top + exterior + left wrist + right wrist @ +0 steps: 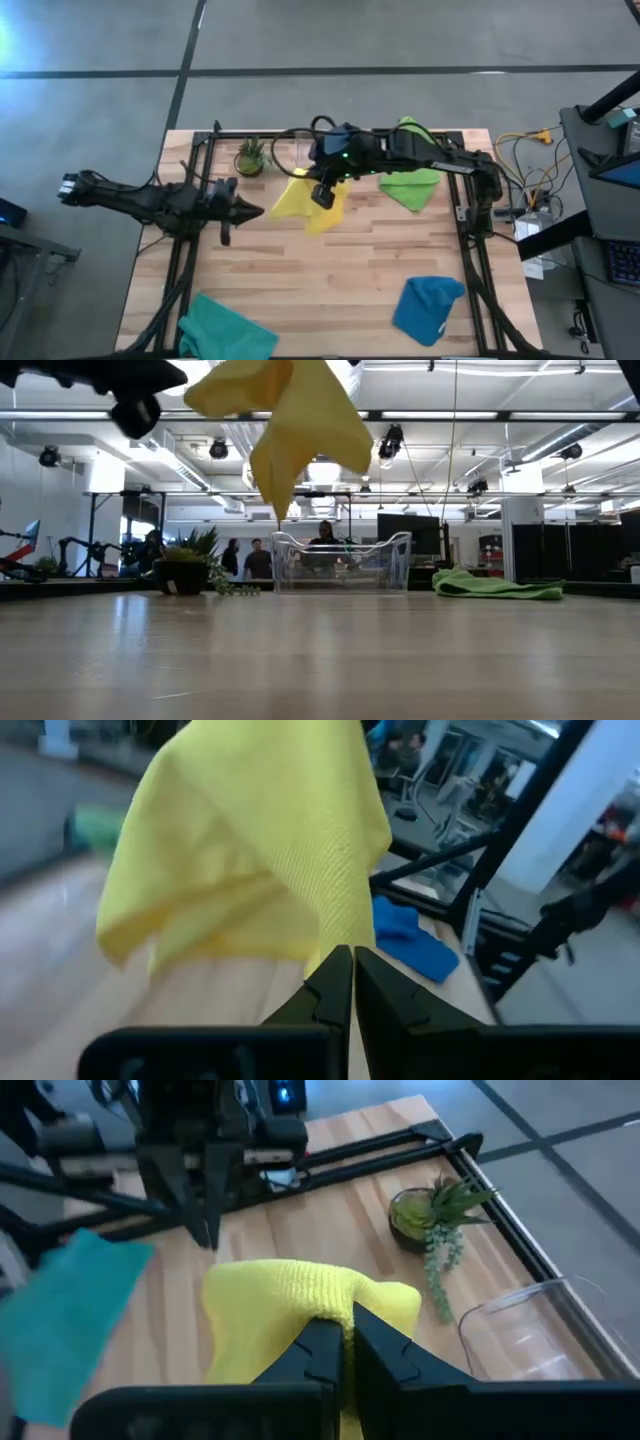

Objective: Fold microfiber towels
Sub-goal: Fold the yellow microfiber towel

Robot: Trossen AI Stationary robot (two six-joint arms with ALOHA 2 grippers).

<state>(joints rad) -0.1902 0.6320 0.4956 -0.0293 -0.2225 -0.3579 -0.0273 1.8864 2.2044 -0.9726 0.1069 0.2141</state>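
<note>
Yellow towel (308, 203) hangs in the air above the table (330, 290), bunched and drooping to a point, clear of the wood in the low view (290, 420). Right gripper (322, 194) is clamped shut on its upper edge; the wrist view shows cloth pinched between the closed fingers (340, 1342). Taking table centre as the dial with 12 at the far edge, the towel sits at about 12, slightly short of the edge. Left gripper (250, 210) is closed with nothing in it, tips aimed at the towel from 9 o'clock, just beside it but apart from it (350, 982). Green towel (411, 180) lies crumpled on the table at 2 o'clock. Blue towel (428, 308) lies at 5 o'clock, teal towel (225, 330) at 7. Plant (250, 157) stands at 11; clear bin (340, 563) is just beside it at 12, behind the hanging towel.
</note>
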